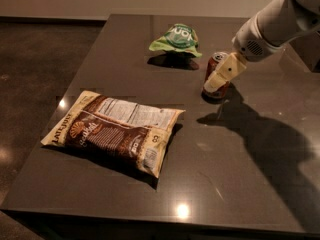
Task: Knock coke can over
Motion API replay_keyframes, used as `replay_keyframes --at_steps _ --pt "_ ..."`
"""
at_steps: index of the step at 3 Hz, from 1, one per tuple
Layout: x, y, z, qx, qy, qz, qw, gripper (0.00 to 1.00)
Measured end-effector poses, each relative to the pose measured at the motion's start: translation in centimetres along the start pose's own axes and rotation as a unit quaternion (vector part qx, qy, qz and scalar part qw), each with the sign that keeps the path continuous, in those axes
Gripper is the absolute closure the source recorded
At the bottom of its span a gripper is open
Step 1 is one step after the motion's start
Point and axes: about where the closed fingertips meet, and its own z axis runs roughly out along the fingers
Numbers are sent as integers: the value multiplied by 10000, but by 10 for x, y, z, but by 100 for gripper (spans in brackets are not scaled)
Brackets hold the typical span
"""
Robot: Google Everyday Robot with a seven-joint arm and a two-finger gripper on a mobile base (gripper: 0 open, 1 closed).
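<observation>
- Standing upright on the far right part of the table (pixel 125 74), the coke can (pixel 211 68) shows its silver top and red side.
- The gripper (pixel 214 85), cream-coloured, slants down from the upper right across the can's front and appears to rest against it.
- Whether the gripper is apart or together cannot be told from this view.
- The white arm (pixel 272 26) reaches in from the top right corner and casts a dark shadow (pixel 260 134) on the table to the can's right.
- A green chip bag (pixel 176 38) sits near the can, to its left and farther back.
- A large brown chip bag (pixel 117 131) lies flat at the near left, well apart from the can.
</observation>
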Motion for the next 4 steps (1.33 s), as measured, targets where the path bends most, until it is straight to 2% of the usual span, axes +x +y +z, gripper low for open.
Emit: replay_keyframes --at_steps 1,2,3,4 --pt "-2 1 11 -141 -111 37 9998 18" --pt "-5 2 16 -258 -218 48 9994 41" --pt "-13 6 12 -356 -239 -26 9991 73" --pt "-25 14 1 -298 174 -311 9989 96"
